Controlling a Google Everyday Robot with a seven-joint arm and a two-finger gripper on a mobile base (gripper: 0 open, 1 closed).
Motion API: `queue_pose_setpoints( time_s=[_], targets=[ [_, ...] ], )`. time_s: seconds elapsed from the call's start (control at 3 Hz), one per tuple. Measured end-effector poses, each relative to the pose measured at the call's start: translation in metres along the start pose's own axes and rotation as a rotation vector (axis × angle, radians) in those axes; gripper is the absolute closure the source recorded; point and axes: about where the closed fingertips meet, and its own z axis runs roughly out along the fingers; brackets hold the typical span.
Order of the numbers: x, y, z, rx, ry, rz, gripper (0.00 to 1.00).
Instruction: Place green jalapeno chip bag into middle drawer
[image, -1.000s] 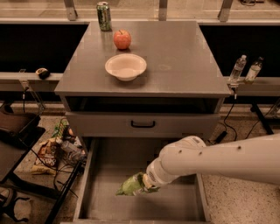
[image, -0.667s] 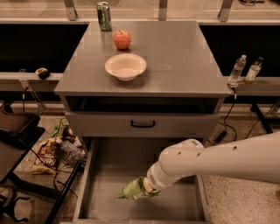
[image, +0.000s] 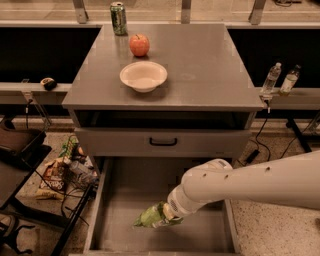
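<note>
My gripper (image: 162, 215) sits low inside the middle drawer (image: 120, 200), opening to release the green jalapeno chip bag (image: 148, 218). The bag sticks out to the gripper's left over the bare grey floor, and I can't tell whether it touches. The white arm (image: 240, 182) runs off to the right from it. Just beyond and above the gripper is the grey drawer front with the black handle (image: 163, 142). Farther back, up on the cabinet top (image: 210, 65), I see a white bowl (image: 143, 76), a red apple (image: 139, 45) just past it, and a green soda can (image: 118, 11) at the far edge, all slightly left of the gripper.
</note>
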Motion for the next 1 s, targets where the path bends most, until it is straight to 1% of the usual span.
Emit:
queue_pose_setpoints(
  time_s=[0.33,0.67,1.0],
  targets=[
    [0.0,0.0,0.0,0.0,0.0,0.0,0.11],
    [-0.001,0.001,-0.002,-0.004,0.002,-0.007,0.0],
    [-0.008,0.01,-0.017,-0.039,0.025,-0.074,0.0]
  ],
)
